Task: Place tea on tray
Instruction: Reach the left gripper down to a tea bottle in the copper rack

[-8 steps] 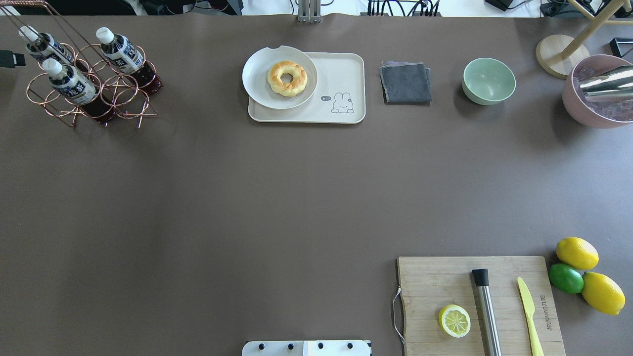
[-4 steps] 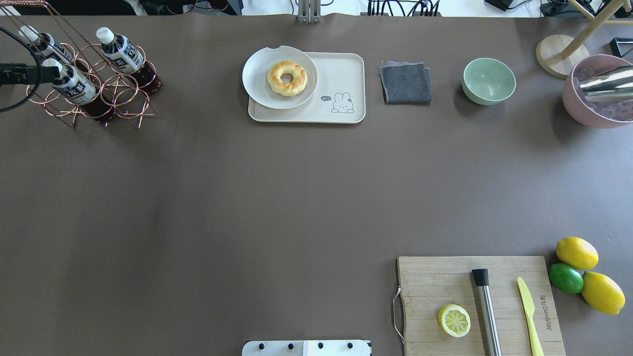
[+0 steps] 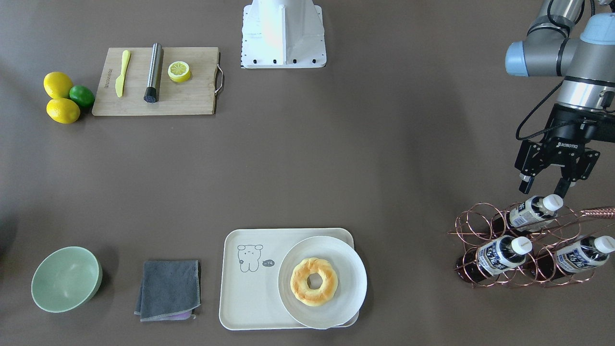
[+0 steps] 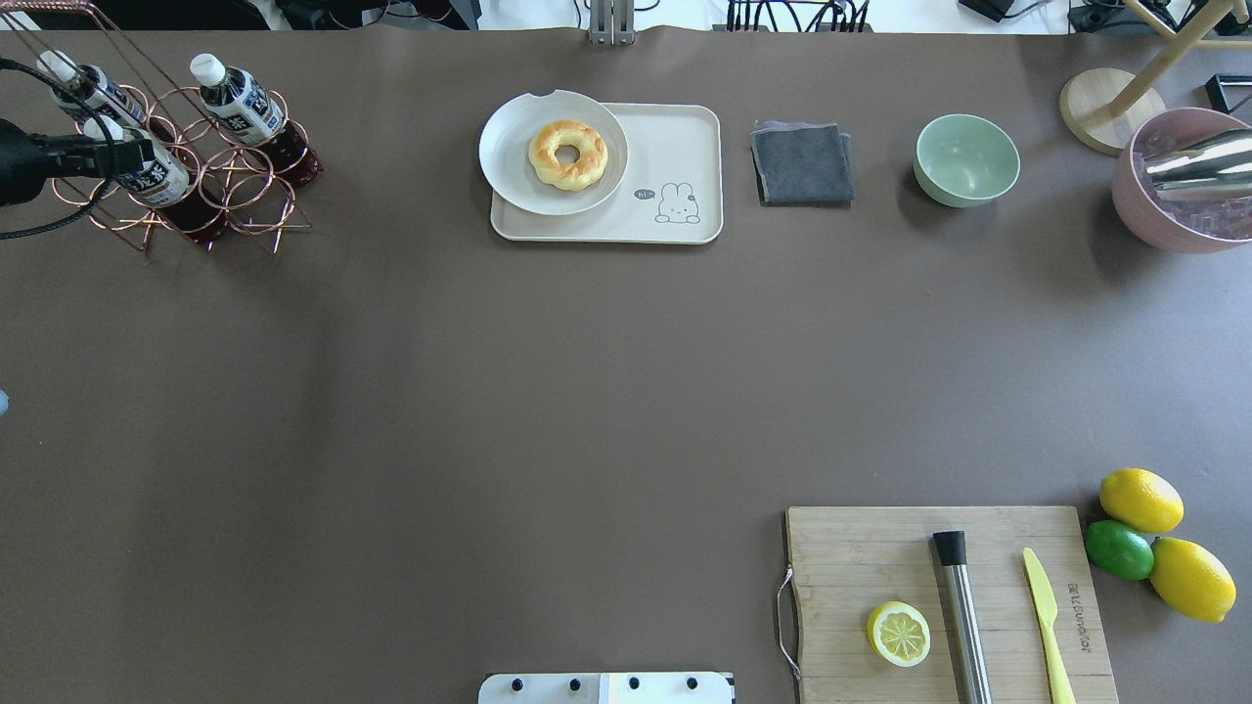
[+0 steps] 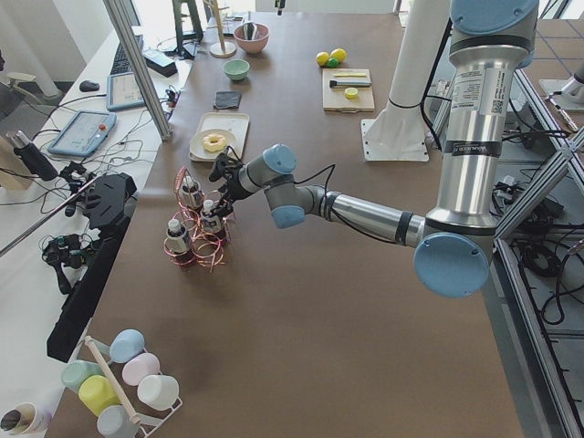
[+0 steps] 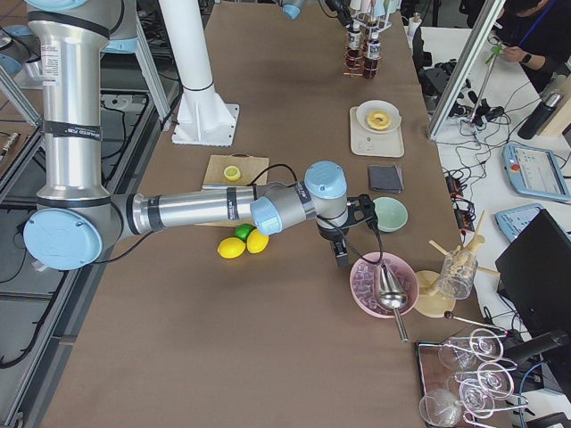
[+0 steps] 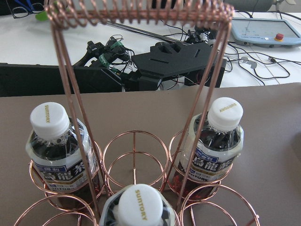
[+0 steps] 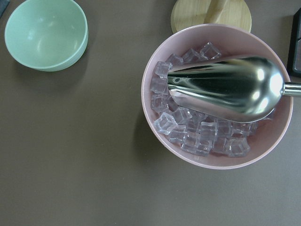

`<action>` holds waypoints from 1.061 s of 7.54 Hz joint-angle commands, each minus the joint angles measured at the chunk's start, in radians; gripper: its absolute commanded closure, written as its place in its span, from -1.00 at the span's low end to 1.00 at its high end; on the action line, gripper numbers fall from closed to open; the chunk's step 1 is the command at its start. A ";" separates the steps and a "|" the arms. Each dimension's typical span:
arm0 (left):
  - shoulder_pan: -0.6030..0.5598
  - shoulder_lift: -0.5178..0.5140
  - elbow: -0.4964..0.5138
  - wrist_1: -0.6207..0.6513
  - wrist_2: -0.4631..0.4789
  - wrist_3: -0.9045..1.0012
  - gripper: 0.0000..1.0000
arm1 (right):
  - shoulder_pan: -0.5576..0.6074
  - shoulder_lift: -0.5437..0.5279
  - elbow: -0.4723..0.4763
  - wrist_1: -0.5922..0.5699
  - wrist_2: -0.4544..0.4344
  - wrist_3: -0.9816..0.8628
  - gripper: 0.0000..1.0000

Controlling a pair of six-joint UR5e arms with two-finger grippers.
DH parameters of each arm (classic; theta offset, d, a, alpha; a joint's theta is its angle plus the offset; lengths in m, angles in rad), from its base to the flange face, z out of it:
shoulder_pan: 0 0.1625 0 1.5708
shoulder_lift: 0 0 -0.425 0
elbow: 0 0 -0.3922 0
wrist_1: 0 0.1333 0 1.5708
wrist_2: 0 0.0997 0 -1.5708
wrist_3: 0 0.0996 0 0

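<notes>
Three alike tea bottles stand in a copper wire rack. My left gripper is open and empty just above the white cap of the rack's nearest tea bottle, not touching it; in the overhead view the left gripper hides that cap. The left wrist view shows the three caps, this one lowest. The cream tray with the bear drawing lies near the table's edge and carries a white plate with a doughnut. My right gripper shows in the exterior right view, beside the pink ice bowl; I cannot tell its state.
A grey cloth and a green bowl lie beside the tray. A cutting board holds a half lemon, a muddler and a knife. Lemons and a lime sit by it. The pink bowl holds ice and a scoop.
My left gripper has come in from the left edge of the overhead view and moved right over the near bottle in the rack. Nothing else has moved.
</notes>
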State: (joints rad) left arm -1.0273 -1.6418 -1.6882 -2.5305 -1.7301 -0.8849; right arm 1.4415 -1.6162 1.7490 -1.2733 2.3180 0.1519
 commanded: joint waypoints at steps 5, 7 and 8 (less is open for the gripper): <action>-0.033 -0.047 0.077 -0.013 0.038 0.038 -0.58 | 0.000 -0.001 0.001 0.000 0.000 -0.002 -1.00; -0.033 -0.047 0.079 -0.014 0.038 0.038 -0.52 | 0.000 -0.001 0.001 0.000 0.000 -0.002 -1.00; -0.031 -0.047 0.078 -0.016 0.040 0.037 -0.49 | 0.000 -0.001 0.001 0.000 0.000 -0.002 -1.00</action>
State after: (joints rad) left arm -1.0594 -1.6882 -1.6113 -2.5439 -1.6931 -0.8468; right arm 1.4419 -1.6168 1.7502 -1.2732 2.3179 0.1503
